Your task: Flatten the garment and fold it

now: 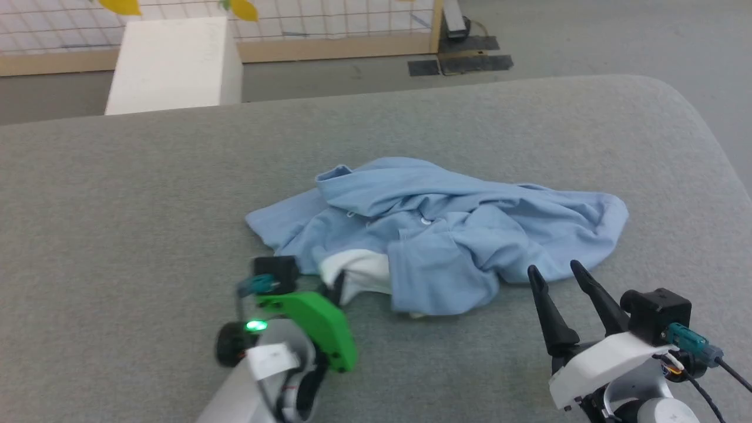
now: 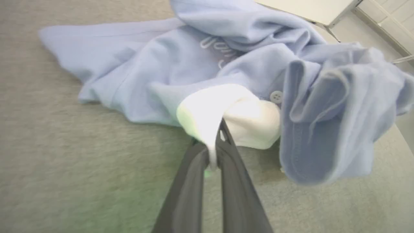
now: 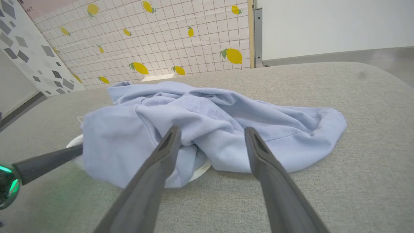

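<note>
1. Find the garment (image 1: 446, 229) heaped and crumpled near the middle of the grey surface (image 1: 147, 205), not yet flattened, with the collar at the near left edge of the heap and a looser hem spread out to the right.
2. Note a white fold (image 1: 361, 273) poking out from under the blue cloth at the near left edge of the heap.
3. See the left tool (image 2: 215, 145) pinched tight on that white fold, its two dark fingers (image 2: 236, 181) pressed together with only a thin strip of cloth between them.
4. In the left wrist view, spot a small white button (image 2: 276, 96) just right of the white fold, and a white script logo (image 2: 220, 48) farther up on the blue cloth.
5. See the right tool (image 1: 555, 270) spread wide and gripping nothing, tips pointing at the near right edge of the heap. Those tips do not touch the cloth.
6. Beyond the far edge of the surface, find a white block (image 1: 173, 64) standing on the floor.
7. In the right wrist view, note a tiled wall (image 3: 161, 42) printed with yellow lemons behind the heap.
</note>
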You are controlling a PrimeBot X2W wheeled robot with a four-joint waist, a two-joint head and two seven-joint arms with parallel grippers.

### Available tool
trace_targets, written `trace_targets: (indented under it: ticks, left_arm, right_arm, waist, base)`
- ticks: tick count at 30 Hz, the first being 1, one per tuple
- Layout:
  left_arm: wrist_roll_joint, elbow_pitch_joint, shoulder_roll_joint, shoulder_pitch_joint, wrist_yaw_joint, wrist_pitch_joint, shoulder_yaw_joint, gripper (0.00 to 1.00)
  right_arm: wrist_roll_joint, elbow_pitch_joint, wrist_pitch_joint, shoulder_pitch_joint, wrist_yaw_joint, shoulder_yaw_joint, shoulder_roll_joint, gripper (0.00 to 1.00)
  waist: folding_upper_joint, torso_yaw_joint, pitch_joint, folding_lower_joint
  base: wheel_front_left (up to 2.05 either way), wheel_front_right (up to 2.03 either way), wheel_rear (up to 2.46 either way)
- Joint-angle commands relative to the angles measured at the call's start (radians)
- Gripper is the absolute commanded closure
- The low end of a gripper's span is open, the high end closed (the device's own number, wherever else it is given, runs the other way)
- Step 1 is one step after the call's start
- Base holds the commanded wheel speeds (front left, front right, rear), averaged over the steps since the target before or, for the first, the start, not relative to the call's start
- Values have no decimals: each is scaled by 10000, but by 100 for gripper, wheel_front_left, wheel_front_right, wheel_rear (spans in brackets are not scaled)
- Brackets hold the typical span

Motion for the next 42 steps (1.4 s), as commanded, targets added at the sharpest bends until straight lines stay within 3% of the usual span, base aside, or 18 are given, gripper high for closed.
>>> trace_targets:
  ticks: [1, 6, 12, 13, 14, 15, 18, 26, 29, 34, 35, 37, 42]
  left_arm:
    - [-137, -289, 332, 384, 200, -329, 330, 100]
    - [-338, -1454, 1093, 1503, 733, -723, 1136, 100]
    - [-333, -2496, 1861, 2723, 1746, -599, 1915, 100]
    - [-347, -2610, 1904, 2864, 1903, -558, 2004, 83]
    - [-374, -2708, 1925, 2937, 1900, -535, 2010, 15]
    - [-505, -2833, 1862, 2991, 1820, -563, 2038, 0]
    - [-566, -3086, 1756, 3036, 1600, -884, 2003, 0]
    - [209, -3167, 1325, 2704, 1199, -3274, 2032, 0]
    - [732, -3201, 1116, 2509, 1197, -3553, 2134, 0]
    - [1278, -3172, 686, 2288, 978, -3609, 2492, 0]
    - [1356, -3143, 553, 2282, 898, -3611, 2547, 0]
    - [1489, -3090, 378, 2268, 746, -3612, 2655, 0]
    - [1728, -2898, 62, 2296, 470, -3614, 2953, 0]
  right_arm:
    - [-80, -119, -41, 179, -13, 20, 17, 0]
    - [-189, -200, 61, 332, -13, 93, 18, 0]
    - [-468, -304, 406, 513, -13, 292, 18, 0]
    - [-500, -343, 457, 521, -13, 380, 18, 0]
    - [-543, -373, 480, 502, -13, 467, 18, 0]
    - [-608, -403, 512, 460, -13, 613, 18, 0]
    - [-730, -493, 595, 197, -13, 1312, -6, 0]
    - [-819, -22, 1097, -1377, -13, 4101, -624, 0]
    - [-788, 583, 1715, -2115, -13, 4926, -773, 0]
    - [-953, 1573, 3168, -2981, -13, 5402, -764, 0]
    - [-1001, 1763, 3550, -3096, -13, 5434, -754, 14]
    - [-971, 1945, 3993, -3273, -13, 5497, -727, 98]
    - [-662, 1734, 3966, -3464, -13, 5052, -713, 100]
  waist:
    - [-1, 495, -342, 0]
    - [-1, 1150, -567, 0]
    - [-1, 1880, -648, 0]
    - [-1, 1991, -626, 0]
    - [-1, 2067, -603, 0]
    - [-1, 2167, -574, 0]
    - [-1, 2345, -484, 0]
    - [-1, 2822, -179, 0]
    - [-1, 3016, -48, 0]
    - [-1, 3285, 190, 0]
    - [-1, 3335, 234, 0]
    - [-1, 3396, 301, 0]
    - [-1, 3422, 358, 0]
  base:
    - [0, 0, 0]
    - [0, 0, 0]
    - [0, 0, 0]
    - [0, 0, 0]
    - [0, 0, 0]
    - [0, 0, 0]
    - [0, 0, 0]
    - [0, 0, 0]
    - [0, 0, 0]
    - [0, 0, 0]
    - [0, 0, 0]
    - [0, 0, 0]
    - [0, 0, 0]
